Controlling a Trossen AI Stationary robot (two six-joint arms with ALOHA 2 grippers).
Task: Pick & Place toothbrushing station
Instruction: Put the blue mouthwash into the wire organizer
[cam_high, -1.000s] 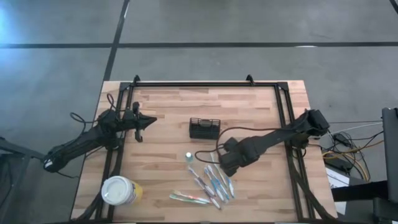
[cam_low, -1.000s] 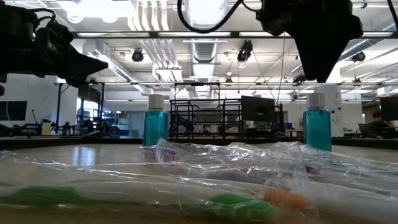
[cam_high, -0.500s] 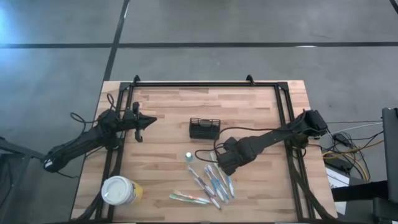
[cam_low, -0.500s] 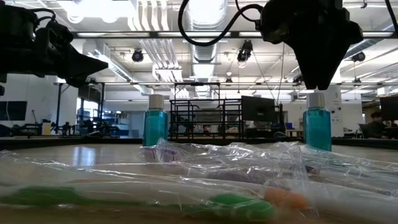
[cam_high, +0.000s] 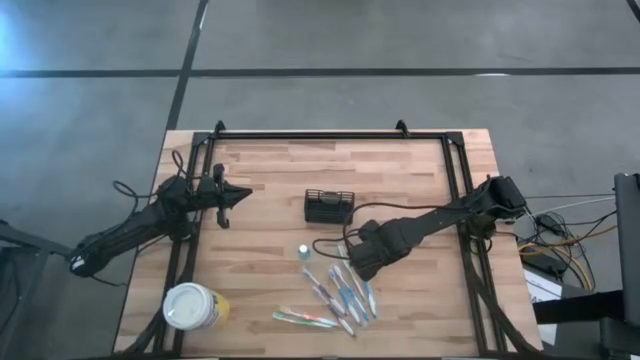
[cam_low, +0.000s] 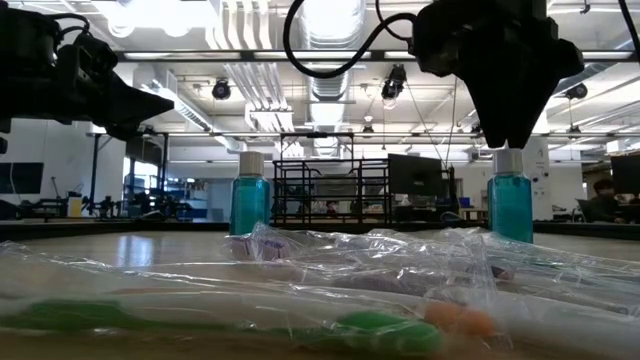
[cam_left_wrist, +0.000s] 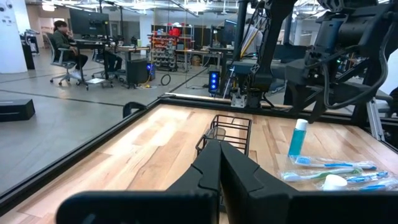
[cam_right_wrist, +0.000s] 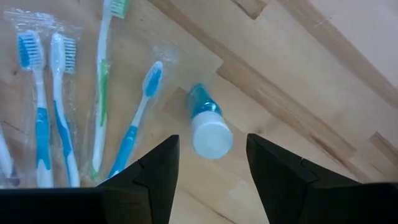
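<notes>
Wooden counter (cam_high: 270, 190) is carrying the small black wire-mesh caddy (cam_high: 329, 206), looking empty; right tool (cam_right_wrist: 206, 163) is hovering spread over the small blue white-capped bottle (cam_right_wrist: 207, 124), left tool (cam_left_wrist: 219, 163) pressed together.

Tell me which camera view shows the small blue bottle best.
The right wrist view: the blue bottle stands upright just beyond the right gripper, its fingers open. The low view shows it side-on, the left wrist view farther off, and the high view not at all.

Pale wooden plank table (cam_high: 270, 180), black wire-mesh caddy (cam_high: 328, 206), glossy clear plastic toothbrush wrappers (cam_low: 330, 275)
</notes>
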